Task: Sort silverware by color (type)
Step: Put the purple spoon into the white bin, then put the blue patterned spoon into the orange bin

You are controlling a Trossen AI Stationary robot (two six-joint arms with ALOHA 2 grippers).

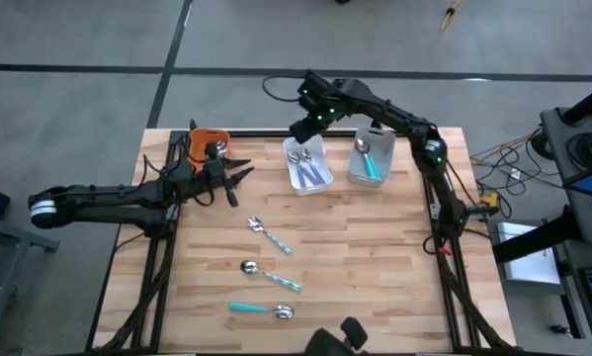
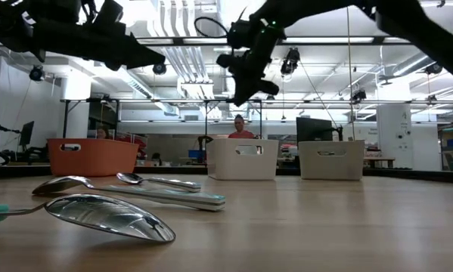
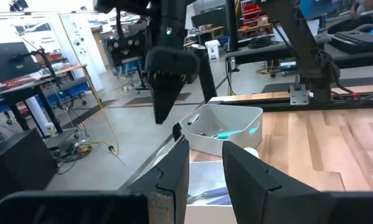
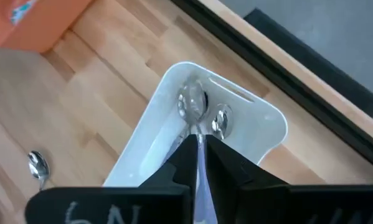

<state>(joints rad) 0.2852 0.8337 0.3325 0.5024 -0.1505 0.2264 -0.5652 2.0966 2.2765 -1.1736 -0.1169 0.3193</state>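
Note:
Three spoons lie flat on the wooden table: two with striped teal handles (image 1: 270, 236) (image 1: 273, 276) and one teal-handled (image 1: 261, 310). A white bin (image 1: 294, 184) holds lavender-handled silverware (image 4: 192, 102). A grey bin (image 1: 386, 148) holds teal-handled pieces (image 1: 368, 161). My right gripper (image 1: 301, 129) hangs above the white bin's far end, pointing down, shut, with nothing in it (image 4: 200, 142). My left gripper (image 1: 238, 183) stands open and empty beside the orange bin (image 1: 209, 136), pointing level toward the white bin (image 3: 206, 149).
The three bins stand in a row along the far edge: orange (image 2: 94, 157), white (image 2: 243, 159) and grey (image 2: 332, 160). The table's right side is bare wood (image 1: 384, 257). People show in the room beyond the far edge.

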